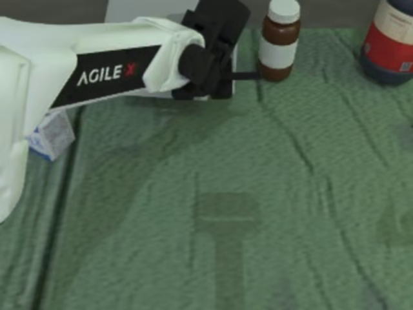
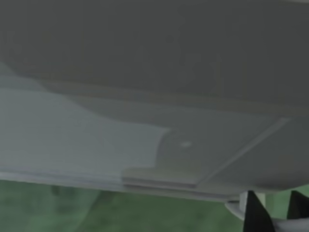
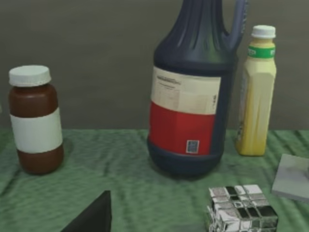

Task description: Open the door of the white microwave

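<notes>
The white microwave (image 1: 139,11) sat at the far edge of the surface (image 1: 258,213), left of centre, and in the top view it was almost wholly covered by the left arm reaching across it. The left end effector (image 1: 216,48) was at the microwave's front right corner, just left of a brown jar (image 1: 279,42) with a white lid. Whether its fingers were apart, together or clamped on anything could not be told from any view.

In the left wrist view the camera was pressed up close to the door (image 2: 96,140): a grey translucent panel with a pale frame edge, with green cloth visible past that edge. From so close an angle it was not clear whether the door had swung off the body or still lay flush, so I judged the opening at best begun and not shown as done. Most of the swing seemed left to do.

The right arm was out of the top view; its wrist camera looked toward the jar, a dark jug (image 3: 190,96), a yellow bottle (image 3: 256,92) and a mirrored cube (image 3: 241,208).
</notes>
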You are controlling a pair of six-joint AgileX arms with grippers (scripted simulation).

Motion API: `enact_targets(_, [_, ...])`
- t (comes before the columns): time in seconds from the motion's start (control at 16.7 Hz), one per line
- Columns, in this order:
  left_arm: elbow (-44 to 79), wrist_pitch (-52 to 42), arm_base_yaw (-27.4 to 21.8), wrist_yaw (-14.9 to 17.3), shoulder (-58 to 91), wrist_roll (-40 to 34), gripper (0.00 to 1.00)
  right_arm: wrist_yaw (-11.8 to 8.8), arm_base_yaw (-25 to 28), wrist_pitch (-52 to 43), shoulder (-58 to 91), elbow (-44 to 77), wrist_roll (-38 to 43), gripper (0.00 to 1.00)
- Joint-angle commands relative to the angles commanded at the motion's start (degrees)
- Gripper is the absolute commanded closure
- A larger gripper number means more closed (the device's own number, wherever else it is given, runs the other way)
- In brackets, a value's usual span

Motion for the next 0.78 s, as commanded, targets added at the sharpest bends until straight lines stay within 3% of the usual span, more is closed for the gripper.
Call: enact_targets(0.78, [-1.2, 0.4, 0.1, 0.4, -0.4, 0.8, 1.0, 0.0, 0.0, 0.0, 0.0, 0.0, 0.0, 0.0])
